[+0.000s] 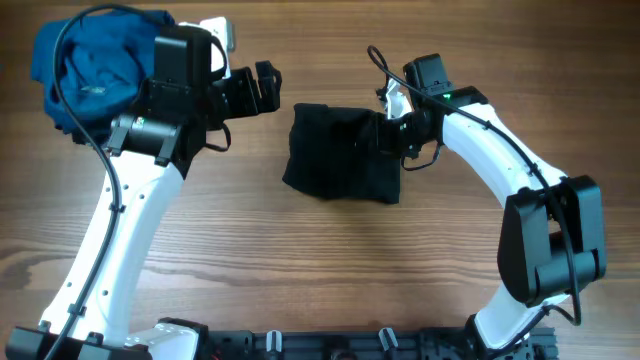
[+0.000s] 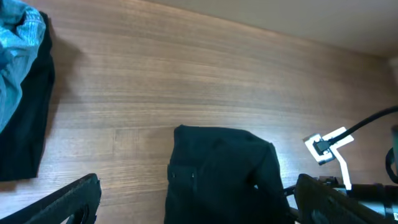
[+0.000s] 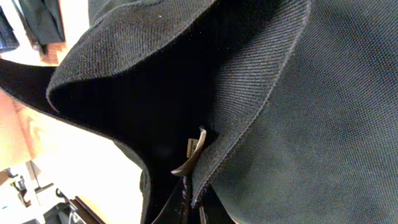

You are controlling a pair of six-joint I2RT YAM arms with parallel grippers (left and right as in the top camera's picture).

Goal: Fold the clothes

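A black garment lies folded in a rough square at the table's middle. It also shows in the left wrist view and fills the right wrist view. My right gripper is at the garment's right edge and is shut on its fabric; a hemmed edge runs between the fingers. My left gripper is open and empty, held above the table to the upper left of the garment, its fingers apart.
A pile of blue clothes lies at the table's far left, partly under my left arm; it shows in the left wrist view over a dark piece. Bare wood surrounds the black garment.
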